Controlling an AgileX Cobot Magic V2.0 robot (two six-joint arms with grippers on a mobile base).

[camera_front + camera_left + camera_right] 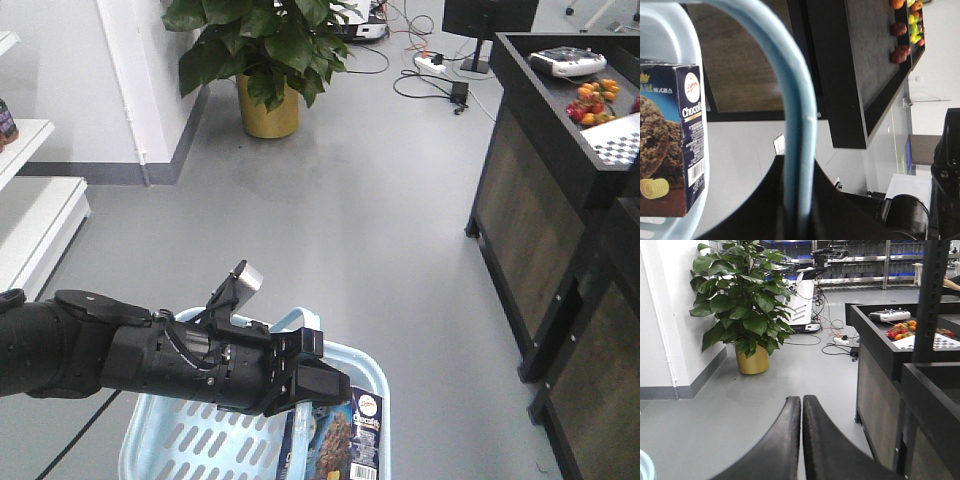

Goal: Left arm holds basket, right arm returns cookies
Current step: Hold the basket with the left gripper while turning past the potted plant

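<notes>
The light blue basket (190, 440) hangs low at the bottom of the front view. My left arm (120, 355) reaches in from the left, and my left gripper (300, 372) is shut on the basket's handle (801, 125). In the left wrist view the handle runs down between the black jaws. The navy cookies carton (350, 440) lies inside the basket and also shows beside the rim in the left wrist view as the cookies (675, 140). My right gripper (802, 401) is shut with nothing between its fingers, above bare floor. A sliver of the basket (643, 466) lies at its lower left.
A black counter (560, 130) with fruit (592, 103) and a controller stands on the right. A potted plant (268, 60) stands by the far wall, with cables (430, 75) on the floor behind it. White shelves (30, 200) line the left.
</notes>
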